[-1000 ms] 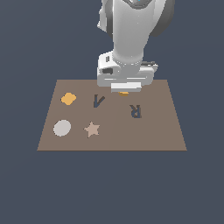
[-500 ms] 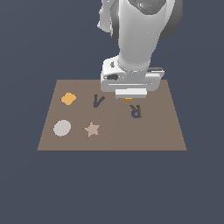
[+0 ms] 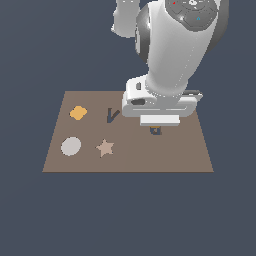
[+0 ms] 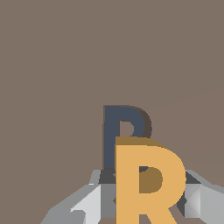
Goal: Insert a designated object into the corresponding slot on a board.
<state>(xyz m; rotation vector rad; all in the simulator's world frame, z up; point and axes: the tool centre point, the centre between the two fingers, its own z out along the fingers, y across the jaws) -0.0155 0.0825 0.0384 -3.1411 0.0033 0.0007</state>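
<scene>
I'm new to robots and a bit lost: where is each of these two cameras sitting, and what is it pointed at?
Exterior view: off the arm, looking down at the board from above; the white arm and tool cover part of it.
Wrist view: on the wrist, looking close at the board; grey fingers hold the orange R before the dark slot.
Shared: board, R, slot and tool.

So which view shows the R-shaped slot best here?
The wrist view: the dark R-shaped slot shows clearly on the board, partly overlapped by the orange R block. In the exterior view the arm hides nearly all of it; only a small dark bit shows.
</scene>
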